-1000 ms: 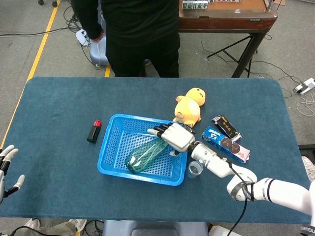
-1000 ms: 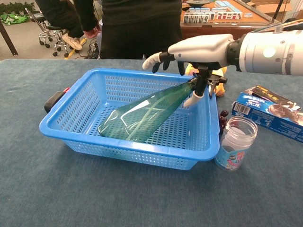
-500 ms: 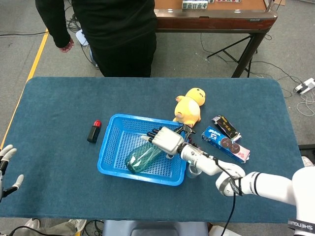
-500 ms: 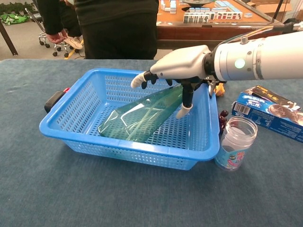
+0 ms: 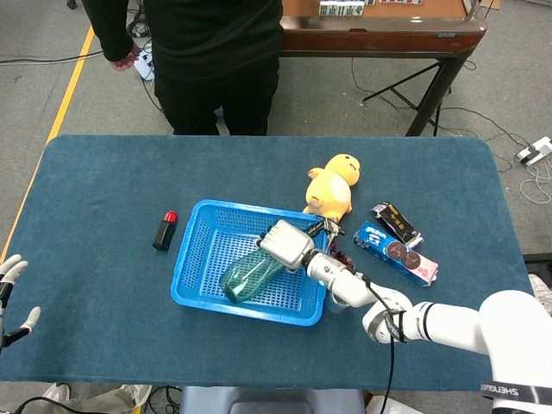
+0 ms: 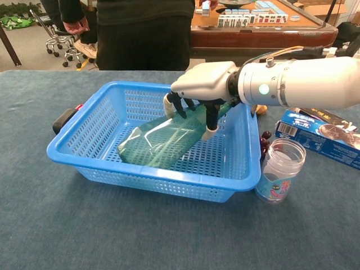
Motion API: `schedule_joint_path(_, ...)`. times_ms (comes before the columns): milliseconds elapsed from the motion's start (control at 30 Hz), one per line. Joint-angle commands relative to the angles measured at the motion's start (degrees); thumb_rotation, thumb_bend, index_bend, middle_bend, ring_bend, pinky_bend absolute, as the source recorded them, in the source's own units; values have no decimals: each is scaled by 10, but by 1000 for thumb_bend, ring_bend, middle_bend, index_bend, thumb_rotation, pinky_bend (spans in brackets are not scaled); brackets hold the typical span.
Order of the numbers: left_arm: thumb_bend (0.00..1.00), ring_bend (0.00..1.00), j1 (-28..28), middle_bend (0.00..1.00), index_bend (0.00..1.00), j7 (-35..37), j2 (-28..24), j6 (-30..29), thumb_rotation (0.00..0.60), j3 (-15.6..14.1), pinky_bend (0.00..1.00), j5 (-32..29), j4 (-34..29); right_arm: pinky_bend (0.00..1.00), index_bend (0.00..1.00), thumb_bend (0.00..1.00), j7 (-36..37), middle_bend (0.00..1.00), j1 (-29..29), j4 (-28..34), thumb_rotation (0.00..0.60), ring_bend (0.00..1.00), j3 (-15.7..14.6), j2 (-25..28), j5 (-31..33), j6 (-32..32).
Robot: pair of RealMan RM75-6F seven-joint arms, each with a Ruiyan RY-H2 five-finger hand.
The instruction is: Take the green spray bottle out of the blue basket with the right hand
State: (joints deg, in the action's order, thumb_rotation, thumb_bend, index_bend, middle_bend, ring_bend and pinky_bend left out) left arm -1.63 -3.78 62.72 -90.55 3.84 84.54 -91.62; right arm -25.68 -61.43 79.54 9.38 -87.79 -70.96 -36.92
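Note:
The green spray bottle (image 5: 246, 278) (image 6: 157, 143) lies on its side in the blue basket (image 5: 194, 250) (image 6: 79, 163), with its base toward the front left and its nozzle end toward the back right. My right hand (image 5: 285, 244) (image 6: 202, 90) comes in from the right and sits on the bottle's upper part. Its fingers curl over the far side and the thumb presses the near side, so it grips the bottle. The spray head sticks out just beyond the hand. My left hand (image 5: 10, 297) hangs off the table's front left corner, holding nothing, fingers apart.
A clear jar (image 6: 279, 169) stands just outside the basket's right wall. A blue biscuit box (image 5: 395, 253) and a black packet (image 5: 397, 222) lie to the right. A yellow plush duck (image 5: 330, 188) sits behind the basket, a black red-capped object (image 5: 164, 230) to its left. A person (image 5: 216, 60) stands at the far edge.
My right hand has moved left along the bottle from its nozzle end and lowered onto it. Its spread fingers have curled round the bottle. The person behind has shifted.

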Motion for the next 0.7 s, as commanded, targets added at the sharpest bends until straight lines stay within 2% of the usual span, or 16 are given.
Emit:
schedule_joint_path(33, 309, 90, 0, 122, 187, 1, 1, 1, 600, 0, 102, -1, 1, 562, 551, 215, 27, 489, 7, -1, 600, 509, 7, -4, -20, -30)
schedule_joint_path(233, 309, 90, 0, 122, 187, 1, 0, 0, 600, 3, 102, -2, 2, 606, 561, 226, 81, 503, 25, 26, 600, 528, 23, 26, -52, -85)
schedule_joint_path(367, 309, 90, -2, 122, 187, 3, -2, 0, 600, 4, 102, -1, 3, 610, 561, 226, 114, 503, 56, 62, 600, 530, 34, 77, -62, -136)
schedule_joint_path(533, 309, 90, -5, 122, 187, 6, -1, 1, 600, 6, 102, 2, 5, 614, 561, 225, 137, 503, 114, 86, 600, 532, 35, 152, -43, -189)
schedule_joint_path(700, 309, 90, -8, 122, 187, 7, 3, 6, 600, 5, 102, 5, 8, 614, 561, 224, 152, 503, 167, 75, 600, 532, 23, 203, -3, -209)
